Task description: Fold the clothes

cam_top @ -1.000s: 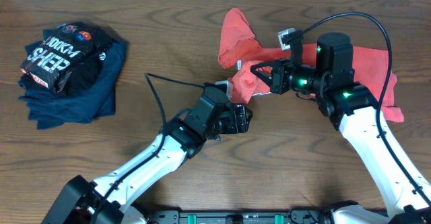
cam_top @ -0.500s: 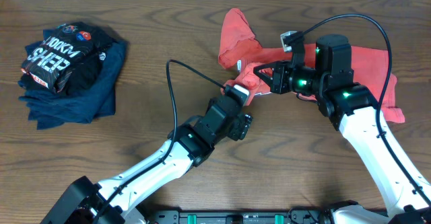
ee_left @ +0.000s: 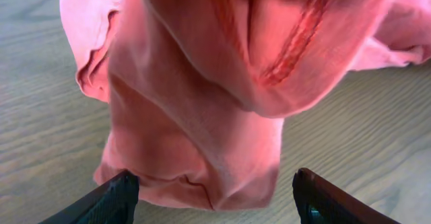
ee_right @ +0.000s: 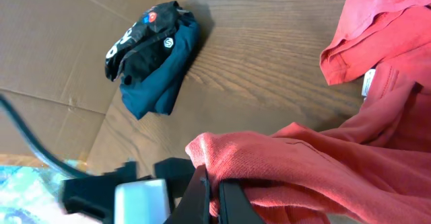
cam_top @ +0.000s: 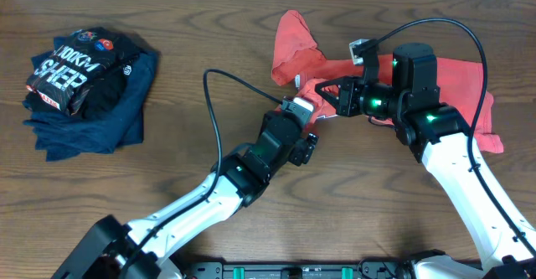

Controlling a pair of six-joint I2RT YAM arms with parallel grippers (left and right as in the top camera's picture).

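Coral-red T-shirt (cam_top: 293, 49) | crumpled, one fold pinched tight in right gripper (ee_right: 214, 196) | left gripper (ee_left: 215, 197) spread wide, empty, cloth hanging just ahead between jaws | risk: shallow pinch slipping, fold dropping.

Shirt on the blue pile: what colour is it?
Black shirt with white and red print; overhead shows it best.

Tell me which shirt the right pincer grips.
The red T-shirt, pinched at a fold; the black shirt and navy clothes sit piled at the far left, untouched.
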